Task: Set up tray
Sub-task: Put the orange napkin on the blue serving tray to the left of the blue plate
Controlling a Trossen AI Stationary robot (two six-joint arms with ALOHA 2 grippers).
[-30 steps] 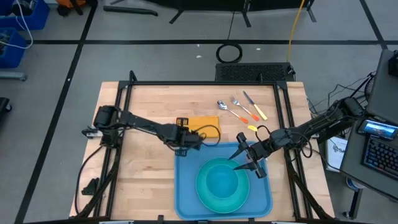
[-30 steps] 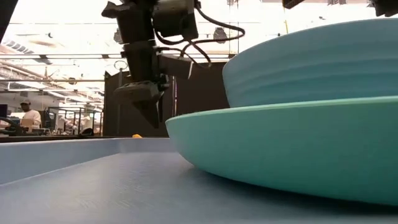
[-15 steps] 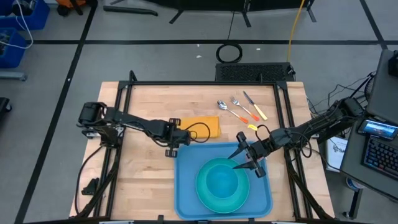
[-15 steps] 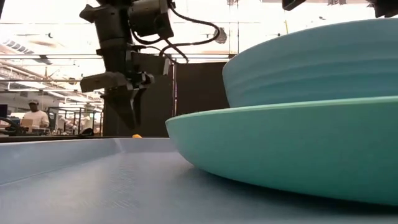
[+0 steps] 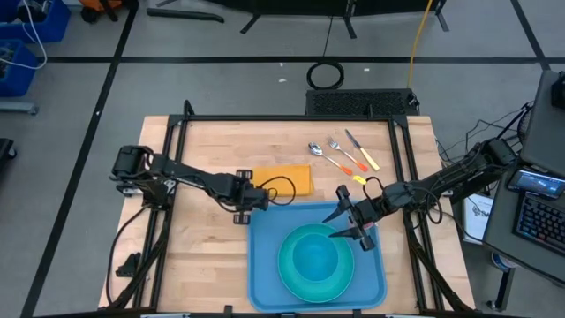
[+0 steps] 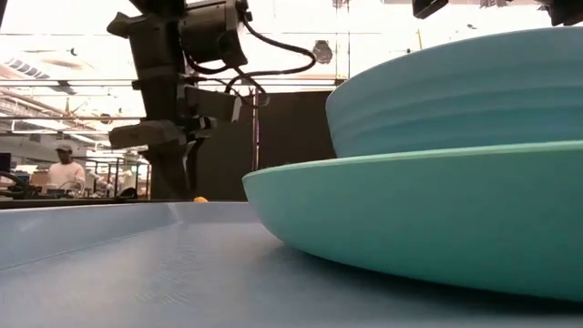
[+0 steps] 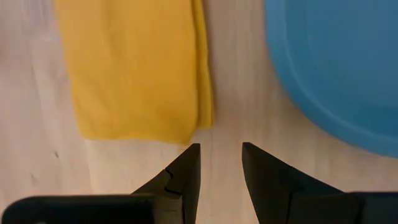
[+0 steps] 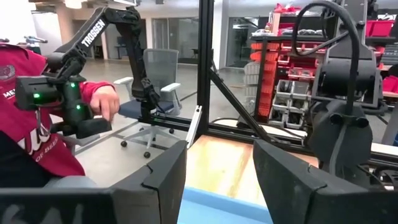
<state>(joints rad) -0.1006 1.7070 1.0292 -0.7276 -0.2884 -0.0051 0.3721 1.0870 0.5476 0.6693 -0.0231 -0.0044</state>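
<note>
The blue tray lies at the table's near middle; its floor fills the bottom of the low view. A teal plate rests on it, with a teal bowl on the plate; both also show in the high view. The orange-yellow napkin lies flat on the table just beyond the tray. My left gripper is open and empty, pointing down over bare table between the napkin and the tray's far left corner. My right gripper is open and empty above the tray's far right part, beside the bowl.
A spoon, a fork and a knife lie on the table at the far right, beyond the tray. A dark frame runs round the table. A person in a red sleeve is in the room beyond the table.
My left gripper has gone toward the table's left edge, from above the tray's far left corner to the bare table beside it.
</note>
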